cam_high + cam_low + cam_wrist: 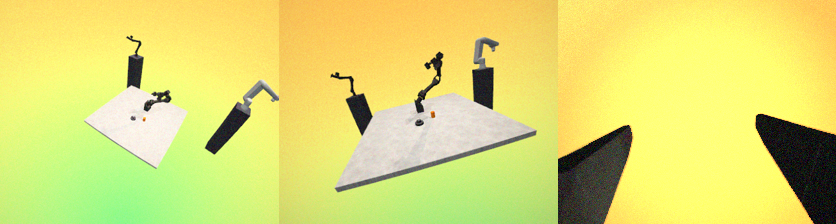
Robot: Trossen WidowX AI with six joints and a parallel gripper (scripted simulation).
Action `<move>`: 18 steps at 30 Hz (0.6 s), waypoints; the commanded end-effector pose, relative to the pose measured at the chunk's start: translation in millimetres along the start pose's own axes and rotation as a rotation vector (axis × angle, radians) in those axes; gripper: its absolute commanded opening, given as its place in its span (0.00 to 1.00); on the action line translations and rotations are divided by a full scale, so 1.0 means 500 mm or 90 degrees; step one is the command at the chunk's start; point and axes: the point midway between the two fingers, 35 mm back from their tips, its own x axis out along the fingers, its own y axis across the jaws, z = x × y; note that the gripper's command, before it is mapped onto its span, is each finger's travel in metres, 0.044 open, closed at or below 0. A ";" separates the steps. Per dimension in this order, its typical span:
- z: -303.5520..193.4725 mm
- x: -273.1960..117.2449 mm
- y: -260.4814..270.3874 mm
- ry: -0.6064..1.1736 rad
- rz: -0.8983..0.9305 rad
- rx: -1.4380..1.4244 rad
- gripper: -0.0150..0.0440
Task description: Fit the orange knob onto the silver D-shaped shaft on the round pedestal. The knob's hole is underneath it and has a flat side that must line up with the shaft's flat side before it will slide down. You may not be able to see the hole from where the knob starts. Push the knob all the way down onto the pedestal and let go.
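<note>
The orange knob stands upright on the table, a short way from the round pedestal. The dark round pedestal has a small grey shaft on top; its flat side is too small to make out. The knob's underside and hole are hidden. My gripper is open and empty, raised high above the table and away from the knob. The wrist view shows only the two dark fingers, wide apart, against plain yellow background; neither knob nor pedestal shows there.
The pale square table carries my arm's base behind the knob and pedestal. Off the table stand a black pillar with a small black arm and another dark pillar with a grey arm.
</note>
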 end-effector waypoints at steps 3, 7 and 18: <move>0.142 0.094 0.122 -0.200 0.136 0.062 1.00; 0.244 0.121 0.200 -0.326 0.234 0.104 1.00; 0.520 0.055 0.400 -0.647 0.584 0.237 1.00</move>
